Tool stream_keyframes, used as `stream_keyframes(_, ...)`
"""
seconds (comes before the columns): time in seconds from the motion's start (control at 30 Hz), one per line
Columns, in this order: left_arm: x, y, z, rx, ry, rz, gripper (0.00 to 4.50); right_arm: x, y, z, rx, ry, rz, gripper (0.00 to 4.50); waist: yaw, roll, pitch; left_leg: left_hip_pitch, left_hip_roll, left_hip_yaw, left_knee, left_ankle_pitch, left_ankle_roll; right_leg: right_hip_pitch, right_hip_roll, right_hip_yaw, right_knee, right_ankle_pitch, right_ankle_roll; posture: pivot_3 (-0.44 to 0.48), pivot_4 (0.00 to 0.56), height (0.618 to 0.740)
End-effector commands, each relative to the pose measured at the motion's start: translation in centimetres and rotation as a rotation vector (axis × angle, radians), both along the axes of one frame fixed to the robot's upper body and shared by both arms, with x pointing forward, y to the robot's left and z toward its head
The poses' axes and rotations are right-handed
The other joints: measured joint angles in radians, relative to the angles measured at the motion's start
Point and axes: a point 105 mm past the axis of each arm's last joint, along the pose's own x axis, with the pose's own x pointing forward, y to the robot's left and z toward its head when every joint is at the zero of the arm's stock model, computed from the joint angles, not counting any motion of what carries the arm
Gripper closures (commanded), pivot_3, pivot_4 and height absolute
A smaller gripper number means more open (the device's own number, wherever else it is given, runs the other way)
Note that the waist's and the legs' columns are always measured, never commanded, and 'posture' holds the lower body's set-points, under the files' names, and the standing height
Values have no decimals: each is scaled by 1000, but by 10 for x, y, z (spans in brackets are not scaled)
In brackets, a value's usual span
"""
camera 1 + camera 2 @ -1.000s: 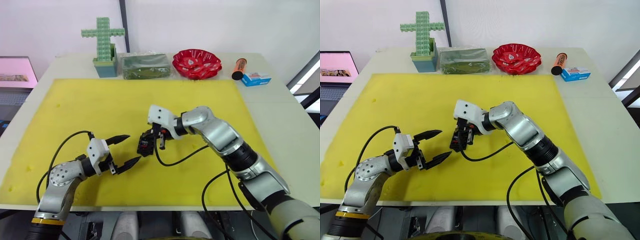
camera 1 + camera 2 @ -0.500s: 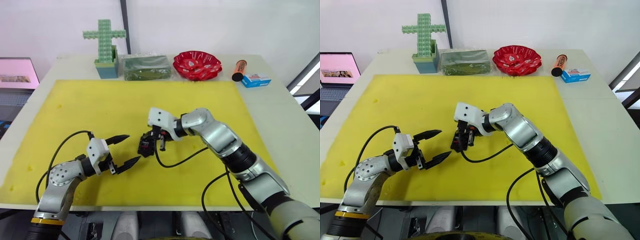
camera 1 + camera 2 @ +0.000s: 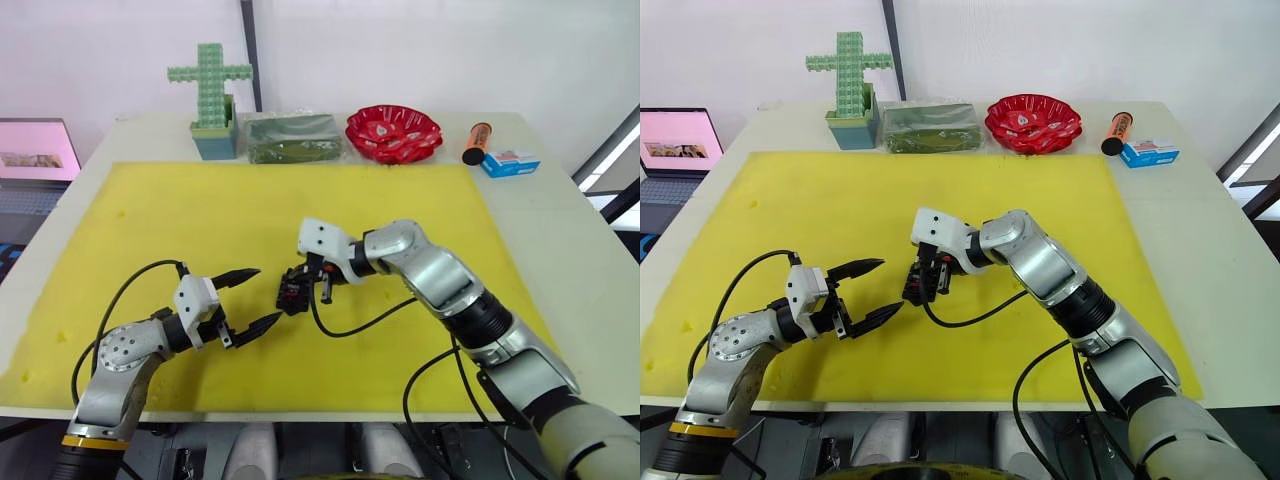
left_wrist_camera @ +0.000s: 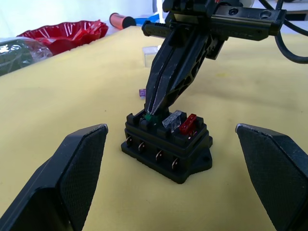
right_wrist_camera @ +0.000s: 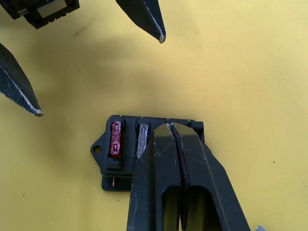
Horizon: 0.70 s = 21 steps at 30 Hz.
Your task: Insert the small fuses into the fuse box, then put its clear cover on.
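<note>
Jaws: my right gripper (image 4: 150, 114) pinches the green fuse (image 4: 149, 117) over the fuse box (image 4: 167, 145), left gripper (image 3: 250, 299) wide; tilted pressing could jam it or skid the box.

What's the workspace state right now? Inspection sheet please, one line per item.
Surface: yellow mat on a pale table.
Job's things: fuse box upright on the mat; red fuse and grey-white fuse seated, green fuse at the right gripper's tips; purple fuse and clear cover loose on the mat behind.
Clutter: green block cross, green packet, red bowl, orange tube, blue-and-white carton at the far edge.
Grippers: right gripper shut on green fuse; left gripper open, empty.
Cables: black leads loop from both wrists.
Surroundings: laptop screen at far left.
</note>
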Motion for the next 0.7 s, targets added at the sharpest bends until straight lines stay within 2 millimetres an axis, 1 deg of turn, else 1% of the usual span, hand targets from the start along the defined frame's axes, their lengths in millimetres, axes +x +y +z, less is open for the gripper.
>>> stream_keyframes(0.03, 1, 2, 12, 0, -48, 5, 0, -2, -10, -31, -46, 112, -42, 4483, 0, 0, 0, 0, 0, 0, 0, 0, 0, 0, 0, 0, 0, 0, 0, 0, 150, 740)
stream_keyframes(0.1, 2, 3, 13, 3, -49, 5, 0, -5, -3, -13, 25, 97, -12, 4483, -1, 0, 0, 0, 0, 0, 0, 0, 0, 0, 0, 0, 0, 0, 0, 0, 150, 740)
stream_keyframes(0.2, 3, 4, 14, 7, -49, 3, 0, -12, 1, 9, 77, 70, 22, 4483, -1, 1, 1, -1, 0, 0, 0, 0, 0, -2, 0, 0, 0, 0, 0, 0, 150, 740)
stream_keyframes(0.23, 3, 4, 14, 8, -49, 2, 0, -15, 4, 20, 110, 55, 37, 4483, -2, 1, 1, -2, 0, 0, 0, 0, 0, -3, 0, 0, 0, 0, 0, 0, 150, 740)
stream_keyframes(0.27, 4, 5, 14, 9, -49, 1, 0, -17, 4, 29, 134, 50, 38, 4483, -3, 1, 1, -3, 0, 0, -1, 0, 0, -4, 0, 0, 0, 0, 0, 0, 150, 740)
stream_keyframes(0.3, 4, 5, 15, 10, -50, -1, 0, -20, 4, 44, 170, 4, 59, 4483, -3, 1, 1, -4, 0, 0, -1, 0, 0, -5, 0, 0, 0, 0, 0, 0, 150, 740)
stream_keyframes(0.37, 5, 5, 15, 11, -50, -5, 0, -22, 1, 63, 219, -50, 59, 4483, -2, 1, 1, -9, 0, 0, 0, 0, 0, -9, 0, 0, 1, 0, 0, 0, 150, 740)
stream_keyframes(0.4, 4, 5, 15, 12, -50, -6, 0, -22, -1, 68, 238, -63, 48, 4483, -2, 1, 1, -12, 0, 0, 1, 0, 0, -12, 0, 0, 1, 0, 0, 0, 150, 740)
stream_keyframes(0.5, 4, 6, 16, 12, -49, -11, 0, -23, -13, 83, 291, -88, 2, 4483, -1, 1, 1, -14, 0, -1, 1, 0, 0, -13, 0, -1, 1, 0, 0, 0, 150, 740)
stream_keyframes(0.57, 5, 7, 17, 13, -49, -15, 0, -16, -27, 91, 345, -142, -88, 4483, 0, 1, 1, -14, 0, -1, 1, 0, 0, -13, 0, -1, 1, 0, 0, 0, 150, 740)
stream_keyframes(0.6, 5, 8, 17, 14, -50, -16, 0, -11, -37, 92, 346, -199, -144, 4483, 1, 1, 1, -14, 0, -1, 1, 0, 0, -13, 0, -1, 0, 0, 0, 0, 150, 740)
stream_keyframes(0.67, 6, 9, 20, 12, -58, -20, 0, -10, -62, 76, 286, -191, -213, 4483, 4, 0, 1, -14, 0, -1, 1, 0, 0, -13, 0, -1, 0, 0, 0, 0, 150, 740)
stream_keyframes(0.7, 7, 10, 22, 11, -62, -22, 0, -11, -74, 69, 272, -159, -250, 4483, 4, 0, 1, -15, 0, -1, 1, 0, 0, -13, -1, -1, 0, 0, 0, 0, 150, 740)
